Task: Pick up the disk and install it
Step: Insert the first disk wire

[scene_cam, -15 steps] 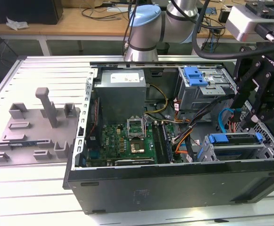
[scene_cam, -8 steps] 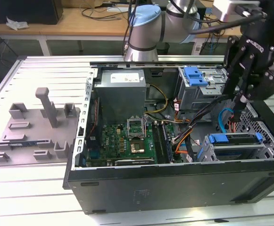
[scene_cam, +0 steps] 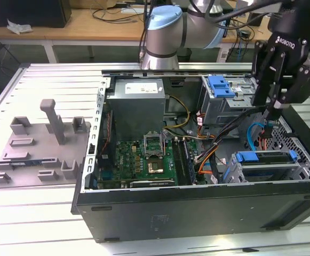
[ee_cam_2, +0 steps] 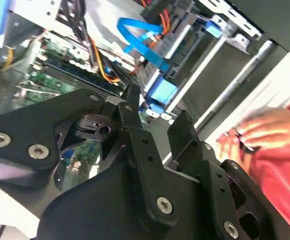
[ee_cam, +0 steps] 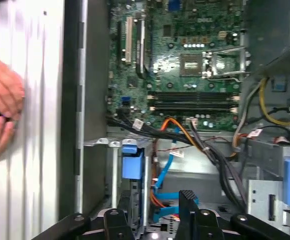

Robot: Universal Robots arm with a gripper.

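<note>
The disk (scene_cam: 264,158), silver with a bright blue carrier around it, lies in the lower drive bay at the exterior view's right inside the open computer case (scene_cam: 197,208). Its blue carrier end also appears in the first wrist view (ee_cam: 130,164) and the second wrist view (ee_cam_2: 161,93). My gripper (scene_cam: 270,118) hangs just above and behind the disk, fingers pointing down into the case. In both wrist views the black fingers (ee_cam: 187,200) (ee_cam_2: 135,117) stand apart with nothing between them, close to the disk but not touching it.
A blue bracket (scene_cam: 221,85) tops the grey drive cage at the back. Orange, blue and black cables (scene_cam: 219,152) run between the motherboard (scene_cam: 144,157) and the bays. A grey fixture plate (scene_cam: 37,146) lies left of the case. A person's hand (ee_cam: 0,110) rests outside the case wall.
</note>
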